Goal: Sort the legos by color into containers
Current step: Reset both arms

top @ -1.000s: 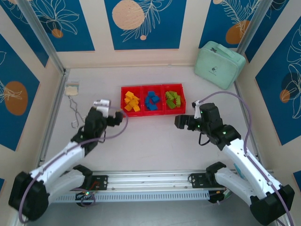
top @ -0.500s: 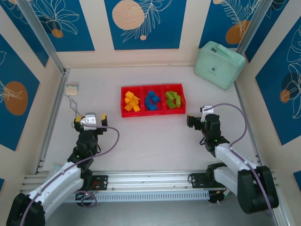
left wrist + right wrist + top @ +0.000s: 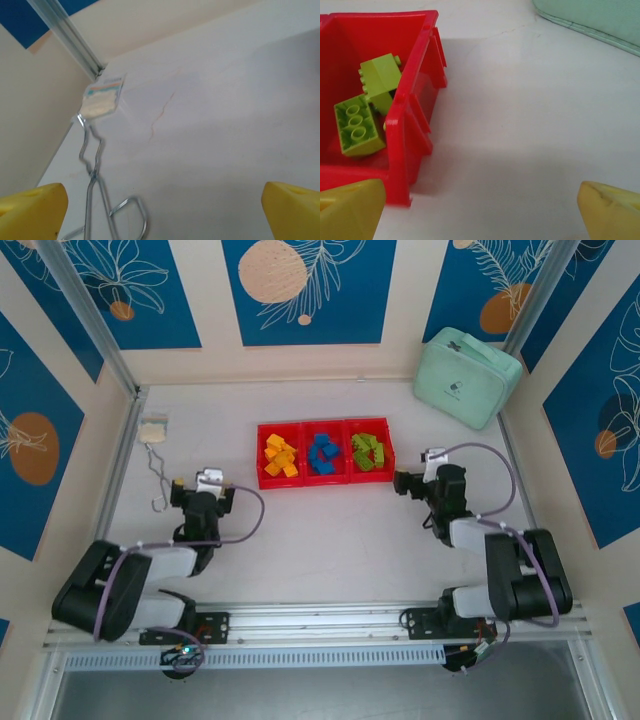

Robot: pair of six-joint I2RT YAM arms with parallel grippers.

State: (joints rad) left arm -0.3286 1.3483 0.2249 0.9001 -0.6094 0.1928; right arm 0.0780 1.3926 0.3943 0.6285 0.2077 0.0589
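Left claw (image 3: 161, 209), right claw (image 3: 480, 209) open; tag (image 3: 102, 97) print illegible.

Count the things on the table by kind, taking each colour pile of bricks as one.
Piles of small plastic bricks (yellow-orange, blue, light green): 3
Bright red shallow plastic bins: 3
Mint-green zippered soft case: 1
Thin metal wire tongs: 1
Small pale flat packet: 1
Total: 9

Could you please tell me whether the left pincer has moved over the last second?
Yes. The left pincer has pulled back leftward, away from the red bins, whose near-left corner it was close to before; it stands open.
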